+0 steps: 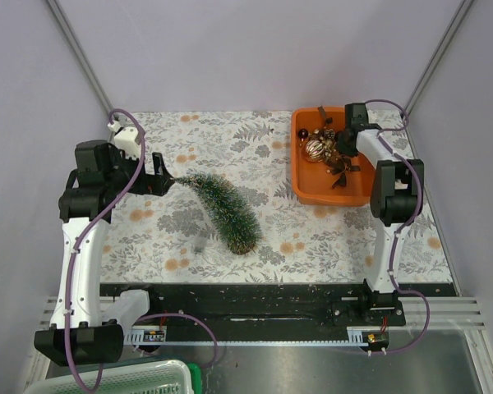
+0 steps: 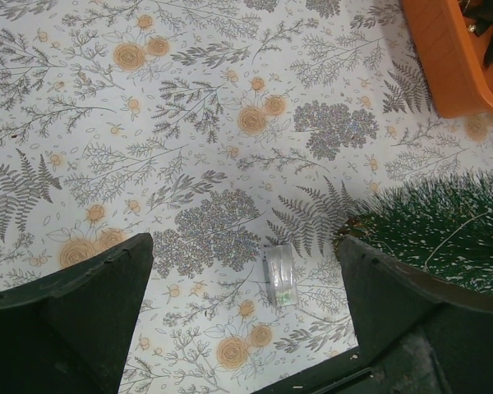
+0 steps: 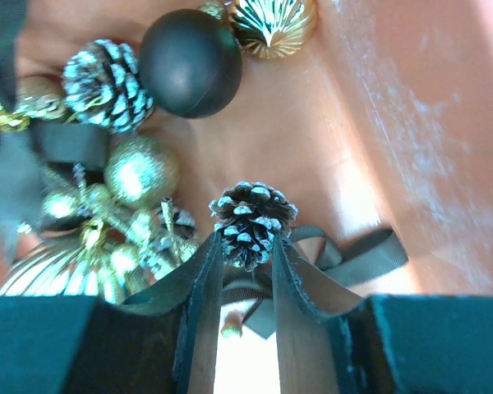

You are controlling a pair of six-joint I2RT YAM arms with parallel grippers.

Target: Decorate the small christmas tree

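The small christmas tree [image 1: 222, 209] lies on its side on the patterned tablecloth, tip toward the left, base toward the front. My left gripper [image 1: 160, 182] is above the tree's tip, open and empty [image 2: 245, 246]; the tree's bristles [image 2: 444, 234] lie well below the right finger [image 2: 394, 304]. My right gripper [image 1: 338, 152] is down in the orange tray [image 1: 296, 156] of ornaments. In the right wrist view it [image 3: 246, 246] is shut on a frosted pine cone [image 3: 253, 217].
The tray [image 3: 411, 123] holds a black ball [image 3: 189, 61], gold balls [image 3: 140, 168], another pine cone [image 3: 107, 86] and dark ribbon [image 3: 353, 254]. A small clear plastic piece [image 2: 279, 275] lies on the cloth below my left fingers. A green-white basket [image 1: 123, 377] sits at the front left.
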